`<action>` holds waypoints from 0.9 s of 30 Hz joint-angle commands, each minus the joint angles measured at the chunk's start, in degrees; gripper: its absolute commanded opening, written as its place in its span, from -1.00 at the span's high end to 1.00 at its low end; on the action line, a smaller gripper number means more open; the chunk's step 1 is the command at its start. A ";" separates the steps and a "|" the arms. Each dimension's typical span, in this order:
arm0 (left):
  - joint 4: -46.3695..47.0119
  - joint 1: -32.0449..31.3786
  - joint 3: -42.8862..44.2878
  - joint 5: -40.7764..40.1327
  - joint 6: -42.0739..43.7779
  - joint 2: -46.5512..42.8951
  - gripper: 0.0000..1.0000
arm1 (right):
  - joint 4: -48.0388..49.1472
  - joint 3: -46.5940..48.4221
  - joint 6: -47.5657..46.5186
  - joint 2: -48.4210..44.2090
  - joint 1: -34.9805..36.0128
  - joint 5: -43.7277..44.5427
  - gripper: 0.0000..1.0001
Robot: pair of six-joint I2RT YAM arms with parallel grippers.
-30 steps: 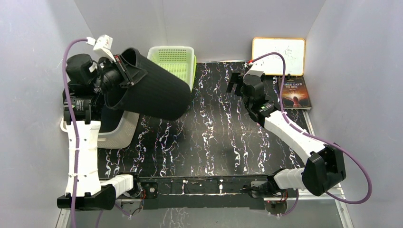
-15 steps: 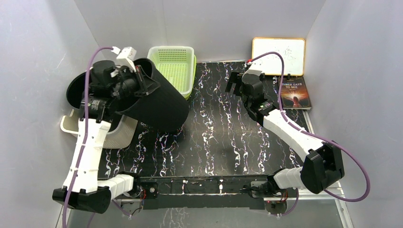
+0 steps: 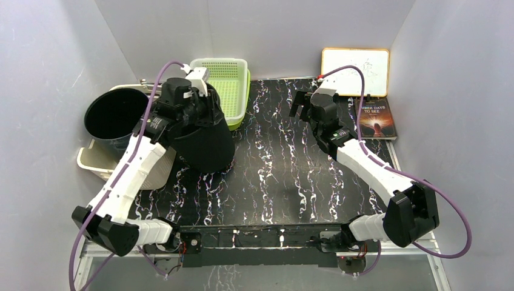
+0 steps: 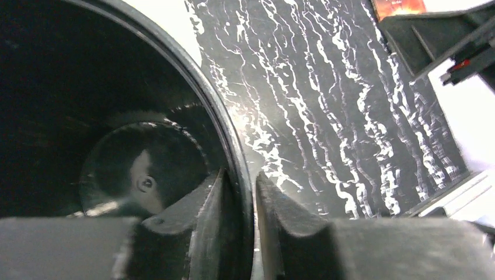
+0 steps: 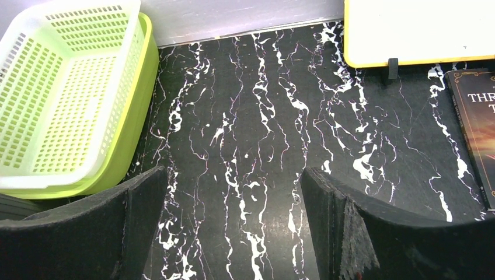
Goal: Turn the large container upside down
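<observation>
In the top view, the left gripper (image 3: 197, 114) and its wrist are covering the mouth of the large container (image 3: 206, 144), and together they are hiding the near left corner of the green basket (image 3: 227, 82). The left arm is masking part of the white bin (image 3: 90, 162). In the left wrist view, the frame is cutting off most of the container's rim, and the fingers (image 4: 204, 233) are showing blurred. In the right wrist view, the edges are cropping the basket, the whiteboard (image 5: 420, 29) and the book (image 5: 476, 128), leaving only part of its title showing.
</observation>
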 commanded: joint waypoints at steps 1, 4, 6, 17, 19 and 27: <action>-0.91 -2.09 -0.53 -3.87 -2.86 1.58 0.33 | 1.91 1.94 -1.04 -1.51 -0.60 -0.08 -0.69; -0.33 -2.52 -0.28 -4.01 -2.90 0.84 -0.02 | 1.91 1.95 -0.98 -1.25 -0.70 -0.71 -0.70; -0.35 -2.64 0.12 -4.15 -2.79 0.69 -0.08 | 1.91 1.82 -0.94 -1.15 -0.72 -0.92 -0.70; -7.23 -2.73 9.27 -11.61 1.62 1.20 -0.97 | -2.82 4.55 -4.26 -1.26 -0.71 -6.45 -0.74; -9.87 -2.73 14.99 -13.36 2.68 2.59 -0.97 | -3.73 5.51 -5.43 -2.04 -0.59 -9.93 -0.67; -17.90 -2.73 38.73 -29.40 2.58 7.44 -0.97 | -8.43 14.66 -13.38 -1.19 5.83 -27.87 -0.62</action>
